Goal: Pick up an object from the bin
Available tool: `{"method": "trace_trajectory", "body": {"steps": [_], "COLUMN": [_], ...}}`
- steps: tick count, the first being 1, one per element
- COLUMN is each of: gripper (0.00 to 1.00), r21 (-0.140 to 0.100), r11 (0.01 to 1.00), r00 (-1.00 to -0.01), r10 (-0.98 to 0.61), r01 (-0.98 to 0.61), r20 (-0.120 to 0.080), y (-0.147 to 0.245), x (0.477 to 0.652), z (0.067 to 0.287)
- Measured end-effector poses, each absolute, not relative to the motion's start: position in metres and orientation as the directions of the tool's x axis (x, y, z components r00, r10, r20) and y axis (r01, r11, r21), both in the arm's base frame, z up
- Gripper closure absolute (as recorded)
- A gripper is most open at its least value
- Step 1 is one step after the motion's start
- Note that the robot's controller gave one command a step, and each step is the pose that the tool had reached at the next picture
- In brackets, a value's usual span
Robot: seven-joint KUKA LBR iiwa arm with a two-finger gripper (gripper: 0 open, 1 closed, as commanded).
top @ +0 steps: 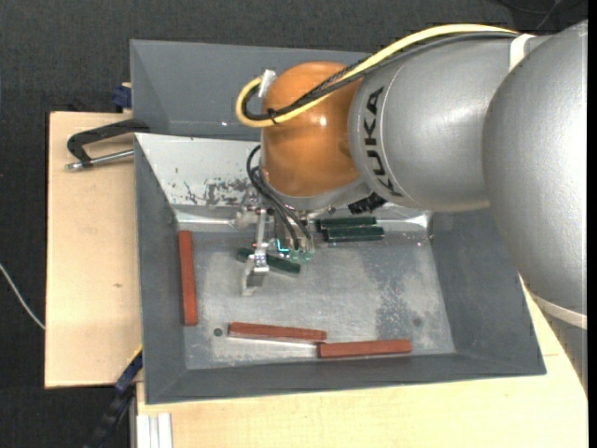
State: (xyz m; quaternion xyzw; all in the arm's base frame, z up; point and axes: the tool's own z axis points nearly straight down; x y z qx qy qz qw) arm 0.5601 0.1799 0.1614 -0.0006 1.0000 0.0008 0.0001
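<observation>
Camera view is giving me the bin [480, 325] from its front wall back. Nearest, two red-brown sticks are lying almost end to end along that wall: the right stick [366, 348] and, just behind and left of it, the mid stick [276, 331], with a small dark dot [217, 332] off its left end. A third, the left stick [187, 278], is lying along the left wall.

My gripper [255, 274] is hanging right at a dark green stick left of centre, between the left stick and the mid stick. As far as I am seeing it is touching neither, and nothing is showing in it. Whether it is spread or closed I cannot tell, because cables and green bits are crowding the tip.

I am judging that going straight down from here is bringing me to something I could grasp. The red-brown sticks are lying flat and close to the walls, so I could be skidding over one or knocking the wall. Taking one near its end could be letting it swing and drop.

Farther back, my orange cover [303, 143] is hiding the middle of the back wall and whatever is lying there. A dark green bar [350, 229] is sitting beside my wrist, and I cannot tell whether it is mine or the bin's. The pale line under the mid stick is also hard to make out.
</observation>
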Motion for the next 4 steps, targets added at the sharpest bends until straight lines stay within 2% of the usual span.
{"method": "trace_trajectory", "body": {"steps": [1, 2, 3, 4], "gripper": [0.0, 1.0, 1.0, 1.0], "r21": [0.005, 0.004, 0.004, 0.002], "r11": [0.997, 1.0, 1.0, 0.997], "r00": [-0.997, -1.0, -1.0, -0.997], "r10": [-0.077, -0.029, -0.029, -0.082], "r01": [-0.077, -0.029, -0.029, -0.082], "r20": [-0.008, 0.002, 0.002, -0.009], "y": [0.16, 0.128, 0.128, 0.146], "x": [0.557, 0.57, 0.57, 0.597], "z": [0.142, 0.078, 0.078, 0.221]}}
